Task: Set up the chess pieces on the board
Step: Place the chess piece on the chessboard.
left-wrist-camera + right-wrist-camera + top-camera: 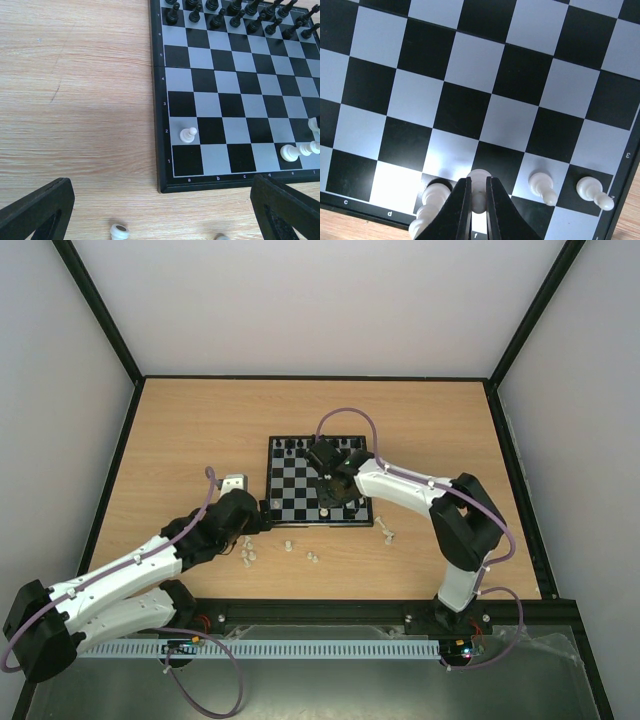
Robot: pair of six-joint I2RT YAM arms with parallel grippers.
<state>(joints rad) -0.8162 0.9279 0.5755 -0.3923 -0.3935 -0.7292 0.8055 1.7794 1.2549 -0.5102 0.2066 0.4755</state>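
table [75, 100]: pale wood-grain top, matt, faint scuffs | small square chessboard [470, 75]: smooth black and pale grey checks, soft sheen | tiny cream-white chess pieces [542, 186]: glossy moulded plastic | tiny black figures [217, 20]: shiny plastic | my right gripper [479, 181]: 2 black fingers, matt smooth plastic

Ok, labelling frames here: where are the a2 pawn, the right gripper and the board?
a2 pawn [188, 135]: left wrist view, its body.
right gripper [478, 184]: right wrist view, between its fingertips, shut on a white piece [478, 174].
board [161, 125]: left wrist view, its left frame.
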